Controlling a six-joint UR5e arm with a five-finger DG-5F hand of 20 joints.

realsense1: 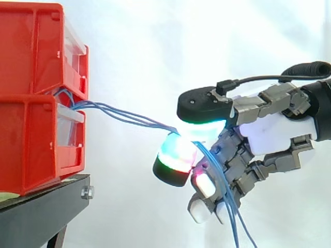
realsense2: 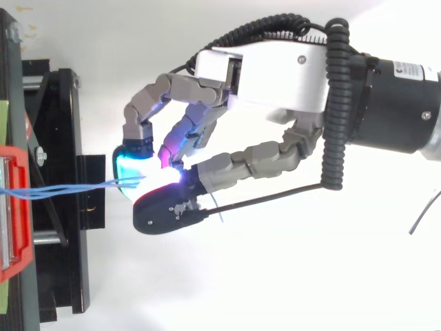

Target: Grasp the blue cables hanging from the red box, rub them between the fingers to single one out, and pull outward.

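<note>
Progress is judged at roughly the middle of the task: the grasp is made, while the singling-out and the pull appear unfinished. At the left, two red boxes (realsense1: 36,103) are stacked on a black stand (realsense1: 49,199). The blue cables (realsense1: 119,112) are seen to leave the gap between the upper and the lower box and to run rightward as a bundle of several strands, slightly fanned near the boxes and drawn together toward the hand. From above, they are seen as nearly straight lines crossing the stand.

At their right end the cables are pinched between two glowing pads (realsense1: 176,157), one above and one below. The hand (realsense1: 269,132) is thus closed on the cables; its other fingers are curled beneath, with no evident hold of their own. Past the pinch, the loose ends are let down along those curled fingers to the lower edge of the side view.

More than one strand is seen on either side of the pinch, so no single cable is judged to be separated yet. The hand is held well apart from the boxes and the span sags only a little. What is left, by this reading, is the rubbing that isolates one strand and then the outward pull.
</note>
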